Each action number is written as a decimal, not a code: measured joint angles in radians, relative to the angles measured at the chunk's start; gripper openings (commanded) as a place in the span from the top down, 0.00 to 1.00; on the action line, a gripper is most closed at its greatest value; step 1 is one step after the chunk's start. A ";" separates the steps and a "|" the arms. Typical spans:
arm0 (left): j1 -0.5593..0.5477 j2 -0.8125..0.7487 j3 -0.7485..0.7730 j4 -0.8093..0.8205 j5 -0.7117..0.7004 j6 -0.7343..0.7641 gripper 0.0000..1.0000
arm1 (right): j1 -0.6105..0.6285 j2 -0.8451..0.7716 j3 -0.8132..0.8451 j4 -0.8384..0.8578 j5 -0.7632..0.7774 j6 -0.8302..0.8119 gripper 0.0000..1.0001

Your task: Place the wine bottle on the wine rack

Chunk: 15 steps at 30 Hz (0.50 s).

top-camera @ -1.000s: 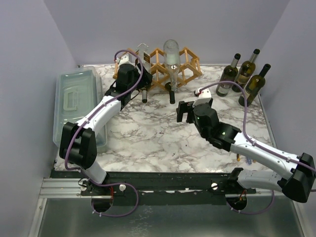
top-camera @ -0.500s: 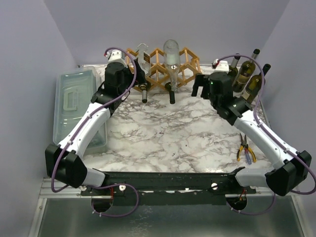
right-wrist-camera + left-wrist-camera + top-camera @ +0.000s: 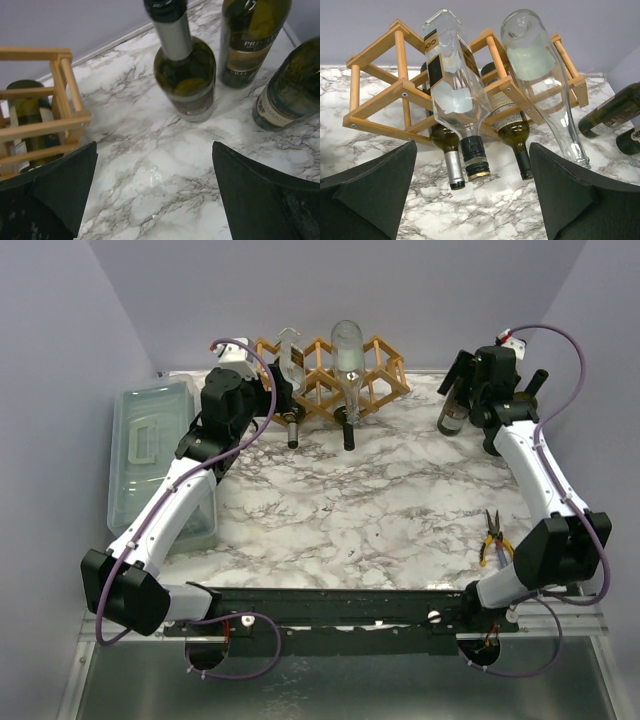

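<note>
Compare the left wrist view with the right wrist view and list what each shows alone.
Left wrist only: two clear glass bottles lying across the top of the wine rack, necks toward the camera, and dark bottles in its lower cells. Right wrist only: three green bottles standing together on the marble table; the left wrist catches only parts of two at its right edge. Both: the rack, a dark bottle inside it, the marble, and the left fingers or right fingers, spread wide, holding nothing.
</note>
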 measured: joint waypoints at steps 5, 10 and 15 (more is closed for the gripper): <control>0.000 0.000 -0.004 0.007 0.026 0.003 0.07 | -0.031 0.111 0.095 -0.004 0.056 -0.023 0.00; -0.002 0.000 -0.004 0.019 0.068 0.005 0.07 | -0.039 0.183 0.158 -0.001 0.133 -0.053 0.00; -0.004 0.000 -0.004 0.033 0.109 0.004 0.07 | -0.058 0.246 0.219 0.009 0.170 -0.079 0.02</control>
